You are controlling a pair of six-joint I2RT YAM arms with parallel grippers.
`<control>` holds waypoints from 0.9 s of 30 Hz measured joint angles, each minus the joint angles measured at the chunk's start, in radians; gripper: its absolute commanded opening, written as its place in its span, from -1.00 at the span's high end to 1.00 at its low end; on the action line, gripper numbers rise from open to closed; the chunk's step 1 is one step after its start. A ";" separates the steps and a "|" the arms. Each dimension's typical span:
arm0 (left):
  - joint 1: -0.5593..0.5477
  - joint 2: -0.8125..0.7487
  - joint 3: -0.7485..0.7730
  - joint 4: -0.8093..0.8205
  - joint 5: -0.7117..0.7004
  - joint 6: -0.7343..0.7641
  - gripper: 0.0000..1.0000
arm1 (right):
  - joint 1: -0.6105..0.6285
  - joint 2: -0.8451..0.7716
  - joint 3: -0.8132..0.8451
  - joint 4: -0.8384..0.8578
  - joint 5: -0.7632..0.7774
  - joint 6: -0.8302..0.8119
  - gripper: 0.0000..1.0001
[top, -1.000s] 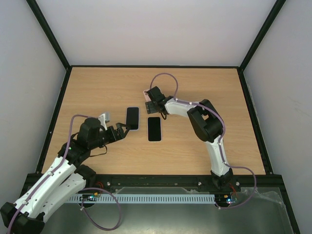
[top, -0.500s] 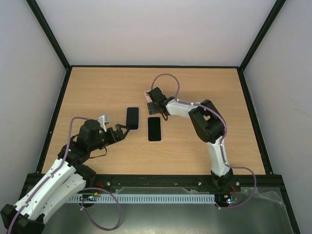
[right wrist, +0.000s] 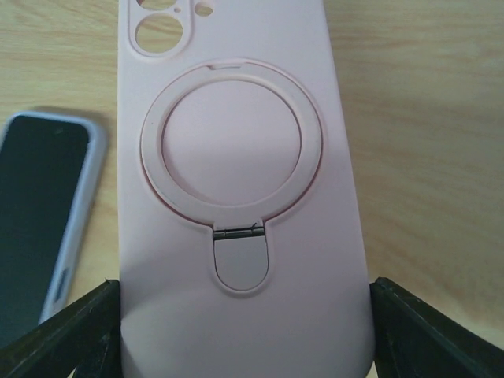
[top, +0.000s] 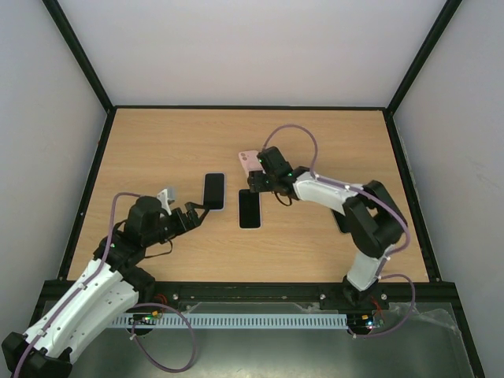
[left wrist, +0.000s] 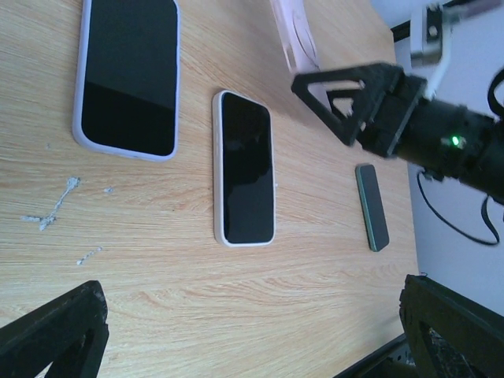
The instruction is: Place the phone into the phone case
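Pink phone case (top: 250,161) past mid-table from above, clamped in right gripper (top: 256,171); white-edged phone (top: 250,209) just nearer, lilac-cased phone (top: 214,190) to its left; left gripper (top: 200,211) spread wide beside that. Left wrist: both phones flat, screens up. Right wrist: fingers (right wrist: 71,327) against the case's long edges, ring stand facing the camera.

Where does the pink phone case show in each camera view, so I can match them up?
Top external: pink phone case just beyond table centre, behind the white-cased phone, partly under the right tool.
Left wrist: at the top edge, right of centre, seen at a slant.
Right wrist: fills the middle, ring stand toward the camera.
Shared landmark: the right tool, whose fingers flank the case's near end.
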 measured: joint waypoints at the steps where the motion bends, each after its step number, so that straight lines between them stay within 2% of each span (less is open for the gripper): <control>1: 0.000 -0.003 0.000 0.003 0.000 -0.003 -0.98 | 0.003 -0.034 -0.034 0.014 -0.023 0.015 -0.43; 9: 0.000 -0.006 -0.005 0.080 0.034 -0.028 -0.82 | 0.046 -0.314 -0.306 0.160 -0.259 0.166 -0.41; 16: 0.002 -0.011 -0.016 0.192 0.088 -0.065 -0.58 | 0.159 -0.459 -0.460 0.399 -0.440 0.349 -0.41; 22: 0.002 -0.040 -0.057 0.306 0.119 -0.136 -0.25 | 0.237 -0.497 -0.563 0.599 -0.520 0.505 -0.41; 27: 0.002 -0.055 -0.068 0.374 0.125 -0.183 0.17 | 0.278 -0.502 -0.593 0.707 -0.544 0.586 -0.41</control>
